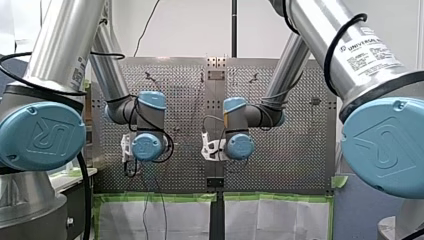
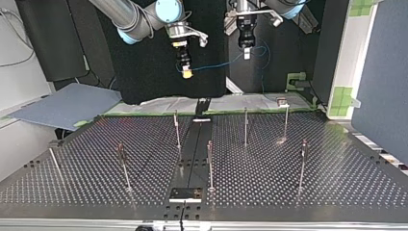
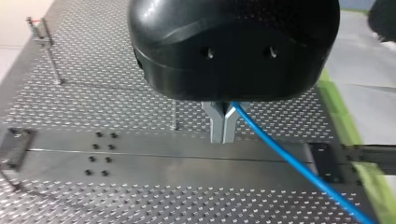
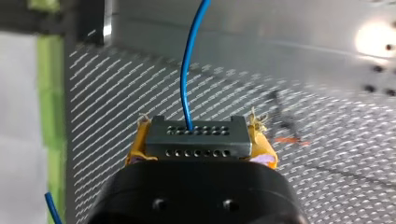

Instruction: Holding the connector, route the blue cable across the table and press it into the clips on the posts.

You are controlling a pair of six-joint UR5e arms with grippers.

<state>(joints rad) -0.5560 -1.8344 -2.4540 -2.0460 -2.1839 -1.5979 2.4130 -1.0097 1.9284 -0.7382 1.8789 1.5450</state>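
Right claw: yellow-padded two-finger gripper [image 2: 186, 72], held high over the table's far side in the top view; clenched on both sides of a grey rectangular connector block [image 4: 196, 139] with two rows of small holes.
Left claw: black gripper with metal fingers [image 3: 223, 126], near the right one and at a similar height; pinched shut around the thin blue cable [image 3: 289, 161].
Cable: leaves the connector's face and sags in a shallow loop between the two claws; a further length hangs beyond the left claw; nowhere near the posts.
Posts: thin upright metal rods [image 2: 245, 126] spread across the perforated metal table [image 2: 337, 178], well below both claws; small clips [image 2: 282, 101] at the tops, hard to make out, none holding cable.
Progress: routing seemingly not begun; no clip filled.
Risks: slack loop likely to snag on a post on the way down. Spreading the claws too far probably strains the cable at the connector or drags it through the left pinch. Pressing off-centre may bend a slender post or miss its clip.
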